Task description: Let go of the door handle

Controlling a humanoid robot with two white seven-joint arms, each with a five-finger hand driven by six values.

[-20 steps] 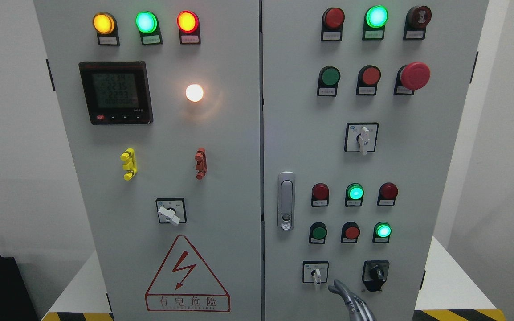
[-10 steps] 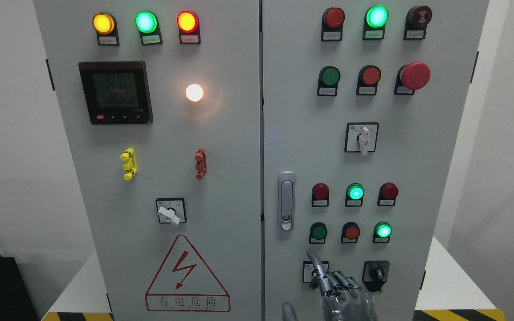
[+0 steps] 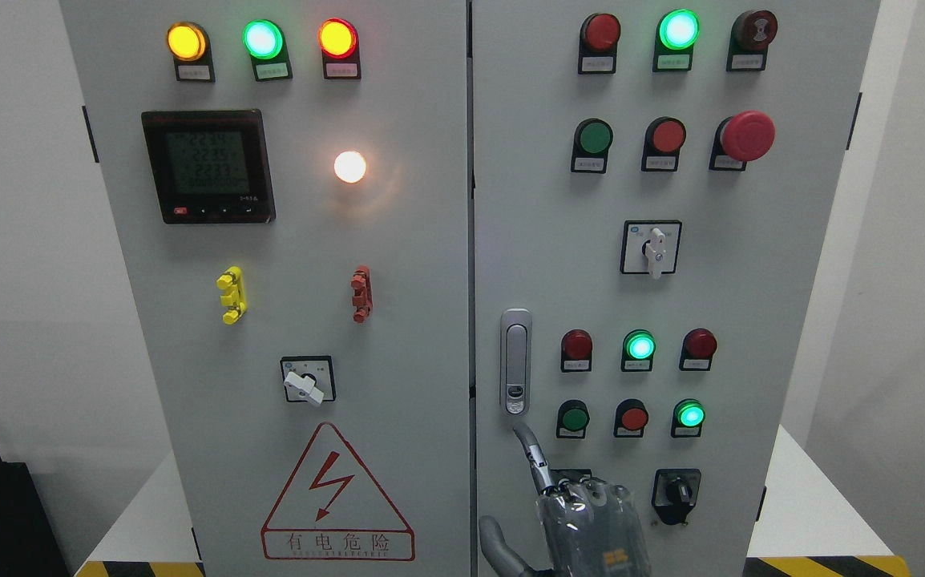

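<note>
A silver door handle (image 3: 515,361) stands upright in its recess on the left edge of the cabinet's right door (image 3: 543,240). My right hand (image 3: 567,513) rises from the bottom edge just below the handle. Its index finger (image 3: 528,449) points up, with the tip a little under the handle's lower end and apart from it. The thumb (image 3: 493,541) is spread to the left and the other fingers are bent at the knuckles. The hand holds nothing. It covers the small white rotary switch at the door's lower left. The left arm is out of view.
The right door carries indicator lamps, push buttons, a red emergency button (image 3: 746,135) and rotary switches (image 3: 651,247), with a black one (image 3: 676,490) right of my hand. The left door (image 3: 398,361) has a meter (image 3: 208,166), lamps and a hazard sign (image 3: 337,493).
My right hand has risen from the bottom edge and moved left, from under the black switch to just below the handle. Its index finger now points up at the handle.
</note>
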